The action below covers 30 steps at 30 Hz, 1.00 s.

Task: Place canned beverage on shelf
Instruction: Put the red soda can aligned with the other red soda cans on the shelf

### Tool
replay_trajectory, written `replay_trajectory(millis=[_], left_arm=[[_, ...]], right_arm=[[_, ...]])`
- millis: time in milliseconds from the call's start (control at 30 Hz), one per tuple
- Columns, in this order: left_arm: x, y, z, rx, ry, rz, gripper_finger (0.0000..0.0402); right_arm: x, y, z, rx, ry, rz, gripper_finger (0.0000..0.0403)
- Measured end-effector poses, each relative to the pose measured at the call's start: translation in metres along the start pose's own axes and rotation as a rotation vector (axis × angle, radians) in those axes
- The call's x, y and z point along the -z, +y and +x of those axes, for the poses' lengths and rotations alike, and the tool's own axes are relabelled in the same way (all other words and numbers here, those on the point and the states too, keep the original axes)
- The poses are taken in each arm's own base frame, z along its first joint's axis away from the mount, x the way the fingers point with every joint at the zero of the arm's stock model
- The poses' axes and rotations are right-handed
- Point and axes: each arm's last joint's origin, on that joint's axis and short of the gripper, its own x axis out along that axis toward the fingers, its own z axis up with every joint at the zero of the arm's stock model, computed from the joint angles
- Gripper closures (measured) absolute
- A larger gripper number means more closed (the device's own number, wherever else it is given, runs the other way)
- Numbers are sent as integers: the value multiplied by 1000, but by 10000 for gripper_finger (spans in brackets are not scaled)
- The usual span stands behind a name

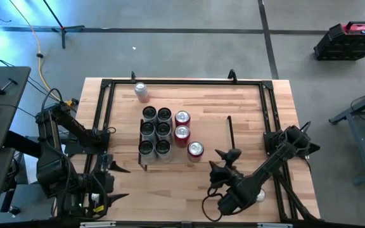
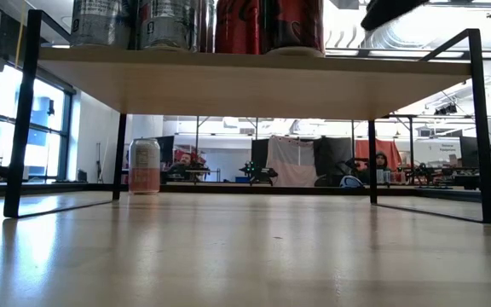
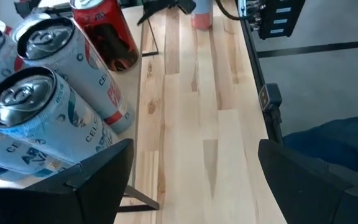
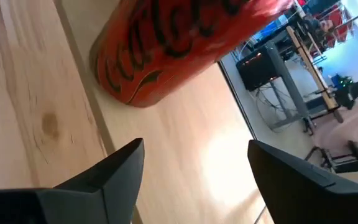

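Note:
The shelf [image 1: 211, 126] is a low light-wood board on black wire end frames; the low view shows its underside [image 2: 254, 81]. Several silver cans [image 1: 155, 131] and three red cans stand upright on it. The nearest red can [image 1: 195, 149] fills the right wrist view [image 4: 173, 50]. My right gripper [image 1: 220, 161] is open just right of that can, which stands ahead of the fingers [image 4: 194, 168], not between them. A lone can [image 1: 141, 90] stands on the tabletop at the far left [image 2: 144, 165]. My left gripper [image 1: 120, 182] waits open, near and left of the shelf [image 3: 194, 180].
Black rails [image 1: 182, 82] frame the wooden tabletop. Bare shelf board lies to the right of the red cans, up to the right wire frame [image 1: 230, 133]. Bare tabletop stretches under the shelf [image 2: 245, 247] and along its near side.

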Motion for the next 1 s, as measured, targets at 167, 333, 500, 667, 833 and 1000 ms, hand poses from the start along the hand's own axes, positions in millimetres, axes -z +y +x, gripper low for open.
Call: replay_trajectory(millis=[167, 333, 500, 667, 833, 1000], left_arm=[[-2, 2, 3, -19, -7, -2, 67], [-4, 4, 5, -28, -7, -5, 67], [-4, 3, 5, -24, -8, -8, 67], [-4, 3, 5, -23, -8, -7, 67], [-4, 3, 5, -23, -8, -6, 67], [-4, 3, 5, -23, -8, -7, 67]], right_arm=[[-5, 4, 3, 10, -62, -52, 154], [-13, 5, 11, 2, -60, -196, 164], [-18, 6, 20, -20, -34, -283, 167], [-22, 6, 25, -24, -39, -288, 167], [-26, 7, 28, -32, -48, -256, 167], [-28, 8, 30, -35, -52, -244, 167]])
